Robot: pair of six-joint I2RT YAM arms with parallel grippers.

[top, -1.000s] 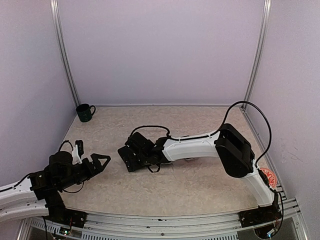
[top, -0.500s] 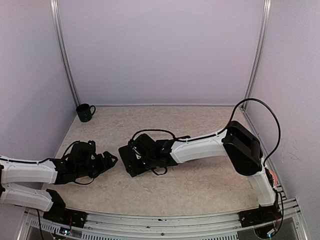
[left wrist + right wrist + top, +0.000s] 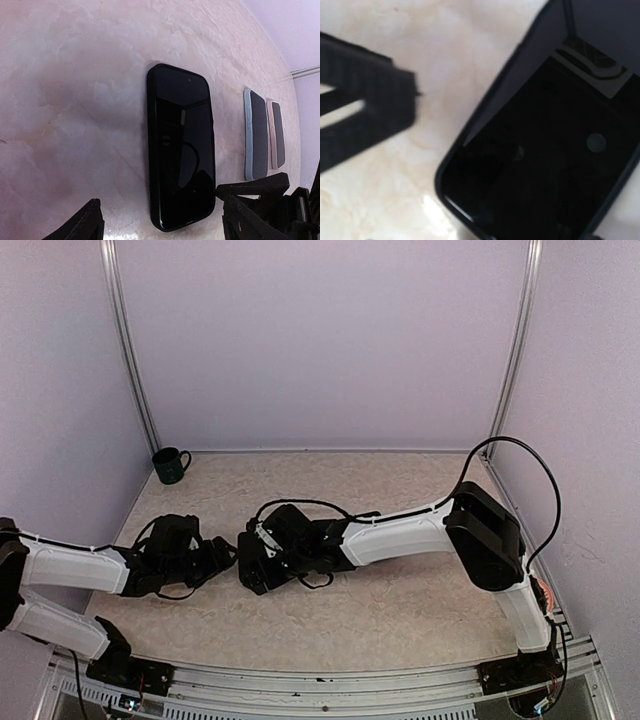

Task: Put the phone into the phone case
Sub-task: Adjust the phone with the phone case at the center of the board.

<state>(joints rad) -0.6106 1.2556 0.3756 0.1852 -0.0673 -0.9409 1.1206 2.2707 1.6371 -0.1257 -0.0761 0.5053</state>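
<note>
Black phone (image 3: 181, 150) flat on table (image 3: 75, 100), between wide-jawed left gripper (image 3: 160, 225) and low, wide-jawed right gripper (image 3: 258, 562).

A glossy black surface, smooth like glass, is shown by the phone (image 3: 181, 150), and it is framed by a matt dark rim. The table (image 3: 75, 100) is seen as smooth, marbled beige, with slight sheen.

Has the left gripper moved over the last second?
Yes. In the top view the left gripper has shifted a little rightward, up close to the right gripper.
</note>
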